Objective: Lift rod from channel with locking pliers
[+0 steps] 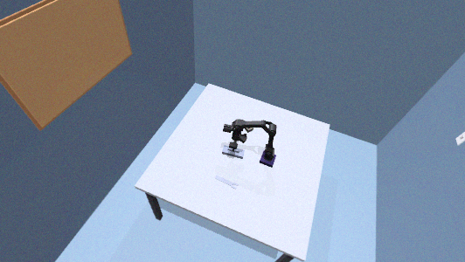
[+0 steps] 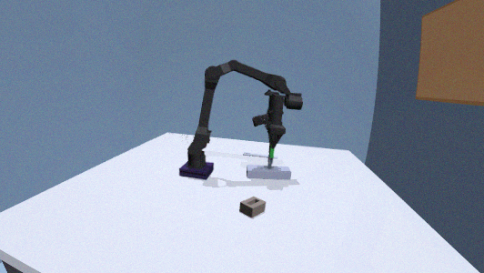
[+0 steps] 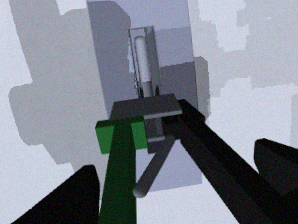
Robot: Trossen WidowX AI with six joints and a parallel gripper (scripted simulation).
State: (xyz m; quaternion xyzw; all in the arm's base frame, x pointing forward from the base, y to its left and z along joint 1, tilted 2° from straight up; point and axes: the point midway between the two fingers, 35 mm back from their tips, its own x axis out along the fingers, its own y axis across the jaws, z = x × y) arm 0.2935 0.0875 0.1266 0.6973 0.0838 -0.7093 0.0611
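My gripper (image 1: 233,142) (image 2: 272,145) (image 3: 177,163) points down over the pale lilac channel block (image 1: 226,153) (image 2: 273,174) (image 3: 175,47). It is shut on the locking pliers (image 2: 272,153) (image 3: 122,165), with the green handle and the dark handle spread apart. The pliers' grey head is low over the block, and the jaws reach down at the channel. In the wrist view the light grey rod (image 3: 143,60) lies in the narrow channel, with dark jaw tips on both sides of its near part. The jaw ends are mostly hidden under the head, so their depth and contact with the rod cannot be told.
The small brown holster (image 1: 249,129) (image 2: 252,207) stands on the white table (image 1: 183,162) (image 2: 136,218), apart from the block. A thin pale strip (image 1: 226,182) (image 2: 259,156) lies on the other side of the block. The arm's dark purple base (image 1: 267,160) (image 2: 196,170) is beside the block.
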